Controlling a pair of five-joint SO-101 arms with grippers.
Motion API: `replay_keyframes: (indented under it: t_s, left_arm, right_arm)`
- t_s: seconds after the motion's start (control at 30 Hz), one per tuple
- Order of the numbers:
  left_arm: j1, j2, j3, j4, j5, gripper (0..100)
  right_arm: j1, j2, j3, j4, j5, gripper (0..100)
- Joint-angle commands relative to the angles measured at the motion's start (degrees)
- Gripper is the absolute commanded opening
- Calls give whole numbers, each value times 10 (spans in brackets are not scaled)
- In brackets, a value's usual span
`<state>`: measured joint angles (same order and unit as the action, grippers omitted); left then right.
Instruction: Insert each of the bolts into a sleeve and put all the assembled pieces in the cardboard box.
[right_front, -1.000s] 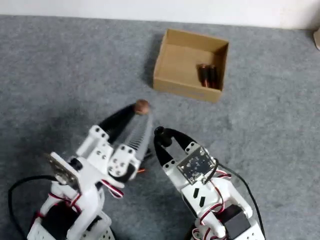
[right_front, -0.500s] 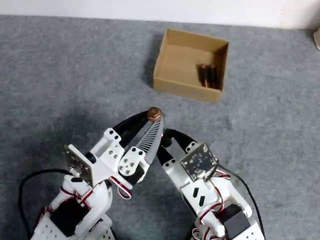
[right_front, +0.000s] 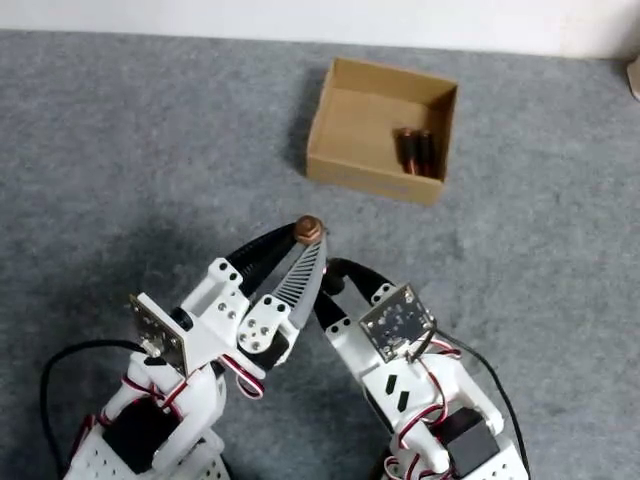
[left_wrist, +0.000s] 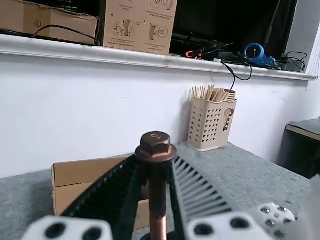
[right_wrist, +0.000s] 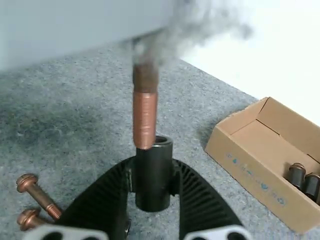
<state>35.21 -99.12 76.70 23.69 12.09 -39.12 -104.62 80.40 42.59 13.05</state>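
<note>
My left gripper (right_front: 308, 240) is shut on a copper bolt (left_wrist: 156, 190), held upright with its hex head (right_front: 308, 228) on top. Directly below it my right gripper (right_wrist: 152, 187) is shut on a dark sleeve (right_wrist: 153, 172), also upright. The bolt's threaded tip (right_wrist: 145, 122) hangs at the sleeve's mouth, just at its rim. Two loose copper bolts (right_wrist: 34, 200) lie on the carpet beside the right gripper. The cardboard box (right_front: 335, 125) stands farther back and holds two assembled pieces (right_front: 418, 151) in its right corner.
Grey carpet (right_front: 130, 150) covers the table. A white wall runs along the far edge. In the left wrist view a beige holder with wooden sticks (left_wrist: 210, 122) stands on the carpet beyond the box.
My left arm swung right with the bolt until it stood over the right gripper's sleeve. In the last half second it barely moved. The right arm kept still.
</note>
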Motion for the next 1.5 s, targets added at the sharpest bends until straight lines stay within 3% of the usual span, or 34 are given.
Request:
replay_keyframes:
  t_s: [0.0,0.83,1.2,1.47]
  left_arm:
    - [-2,6,0,-6,8,8]
    - [-17,8,7,-14,57,8]
    - [-13,147,10,-18,84,8]
    - [-7,152,19,-18,83,7]
  right_arm:
    - [-5,-8,-42,-21,-6,5]
    - [-31,-8,-74,-55,-6,5]
    - [-29,-8,-93,-56,-34,5]
    - [-29,-8,-93,-54,-34,5]
